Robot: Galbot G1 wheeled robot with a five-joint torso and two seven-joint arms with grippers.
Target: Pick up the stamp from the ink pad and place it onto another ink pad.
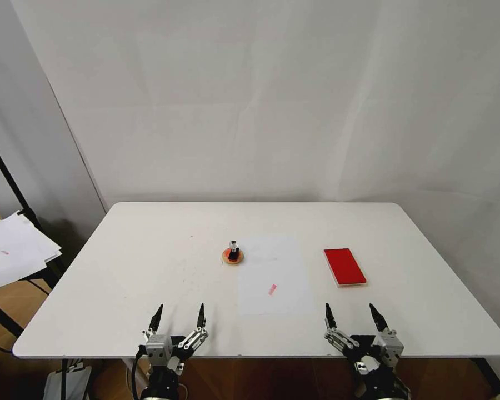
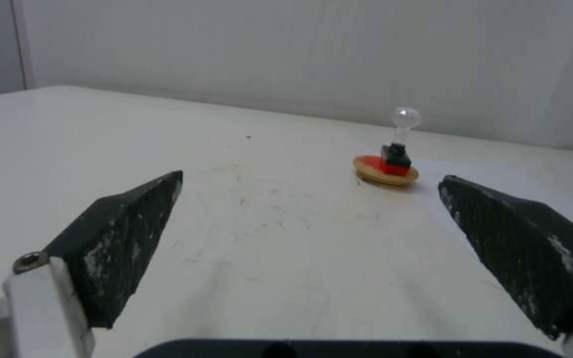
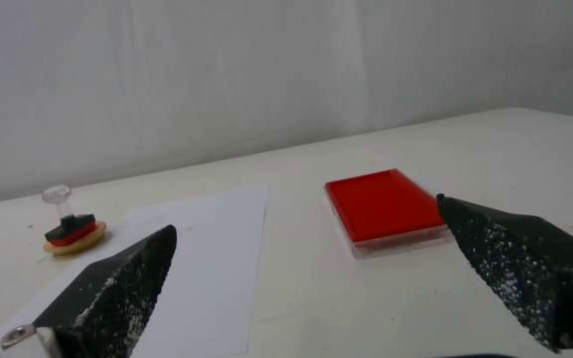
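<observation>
While both arms wait at the near edge, a white table (image 1: 150,261) spreads wide before a pale backdrop. Near its middle lies a white paper sheet (image 1: 272,275) bearing one small red stamped mark (image 1: 272,289), likely a test print. To the sheet's right lies the flat red rectangular ink pad (image 1: 344,266), bare on top, with a thin pale rim. The left gripper (image 1: 179,315) and right gripper (image 1: 354,314) each hover at the front edge with fingers spread wide, holding nothing, well apart from every object; this looks like a resting pose that leaves the work area unblocked. Just left of the sheet sits the small round ink pad (image 1: 233,256), a tan-rimmed disc with an orange-red centre. Standing upright on it is the stamp (image 1: 234,249): a tiny black block with a slim stem and a shiny rounded knob. Judging by this, the stamp rests on the round pad, not the rectangular one.
</observation>
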